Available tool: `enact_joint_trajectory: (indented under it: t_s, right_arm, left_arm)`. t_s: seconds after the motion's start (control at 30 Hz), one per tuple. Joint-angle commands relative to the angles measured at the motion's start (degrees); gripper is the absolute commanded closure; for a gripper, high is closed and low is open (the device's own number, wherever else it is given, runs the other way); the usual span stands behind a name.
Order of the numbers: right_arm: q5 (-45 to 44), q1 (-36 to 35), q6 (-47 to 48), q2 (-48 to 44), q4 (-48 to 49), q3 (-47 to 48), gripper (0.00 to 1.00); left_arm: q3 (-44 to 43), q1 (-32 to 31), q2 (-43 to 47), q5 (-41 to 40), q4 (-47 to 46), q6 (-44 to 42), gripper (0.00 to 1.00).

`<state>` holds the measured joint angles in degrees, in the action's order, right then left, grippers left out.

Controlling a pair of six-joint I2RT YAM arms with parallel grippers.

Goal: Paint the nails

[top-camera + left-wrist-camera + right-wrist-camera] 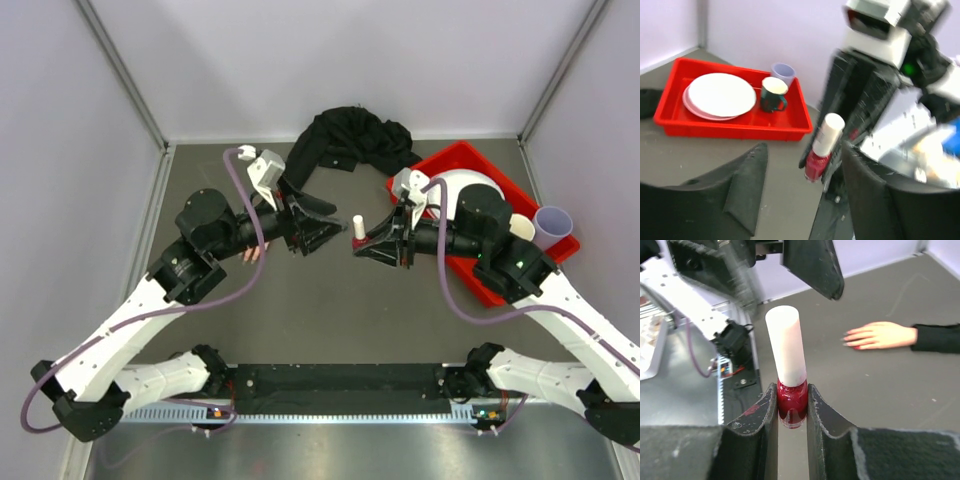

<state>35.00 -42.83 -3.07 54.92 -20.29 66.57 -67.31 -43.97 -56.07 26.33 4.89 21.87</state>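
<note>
Right wrist view: the right gripper point(791, 399) pinches the red glass of a small polish bottle point(791, 409), with its white cap point(786, 345) upright above the jaws. Beyond and to the right of that gripper, well apart, the mannequin hand point(882, 335) lies flat on the dark grey desk point(865, 390). Its nails point(846, 333) are too small to judge for colour, and a black sleeve point(937, 337) covers the wrist.

The left wrist view shows the left gripper point(805, 150) spread and holding nothing, the bottle just in front of it. Farther out is a red tray point(730, 129) with white plates point(720, 94), a dark mug point(771, 95) and a lilac cup point(783, 71). None of these appear in the right wrist view.

The top view alone shows pale walls point(330, 60) closing the desk on three sides, and there the left arm hides most of the mannequin hand
</note>
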Motion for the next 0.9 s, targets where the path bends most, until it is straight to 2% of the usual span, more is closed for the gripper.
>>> enact_joint_trajectory:
  t_s: [0.0, 0.07, 0.1, 0.17, 0.23, 0.3, 0.5, 0.53, 0.67, 0.87]
  right_arm:
    - [-7.7, 0.4, -0.2, 0.4, 1.4, 3.1, 1.00]
    - [-10.3, 0.3, -1.1, 0.6, 1.5, 3.3, 1.00]
    - [-10.9, 0.4, -1.8, 0.6, 1.6, 3.3, 1.00]
    - [-12.7, 0.3, -2.4, 0.6, 1.7, 3.2, 1.00]
    - [-13.5, 0.3, -3.1, 0.8, 1.7, 3.4, 1.00]
    - [-14.0, 0.4, -3.7, 1.3, 1.4, 3.7, 1.00]
    - [-13.8, 0.4, -4.5, 1.8, 1.4, 3.9, 1.00]
    - [-13.8, 0.3, -4.5, 1.8, 1.5, 3.9, 1.00]
    - [-13.6, 0.3, -4.7, 1.9, 1.5, 4.1, 1.00]
    - [-13.6, 0.4, -4.6, 1.9, 1.3, 4.2, 1.00]
  left_arm:
    - [-2.9, -1.7, -2.5, -14.2, 1.6, 9.9, 0.43]
    - [-3.8, -3.1, -2.7, -20.9, 1.9, 10.6, 0.43]
    - [-3.8, -5.1, -2.6, -23.7, 1.3, 10.3, 0.36]
    - [-2.3, -6.7, -1.6, -28.3, -1.8, 9.0, 0.31]
    - [-1.0, -8.1, -1.3, -29.5, -4.4, 8.0, 0.25]
    - [-0.8, -8.8, -1.7, -29.4, -6.4, 7.2, 0.24]
    - [1.6, -9.4, -2.1, -28.2, -10.5, 6.3, 0.29]
    - [1.5, -9.4, -2.6, -28.3, -10.4, 6.2, 0.34]
    - [1.0, -9.4, -4.0, -27.8, -11.1, 5.6, 0.42]
    - [0.5, -9.4, -5.6, -23.3, -12.1, 5.3, 0.42]
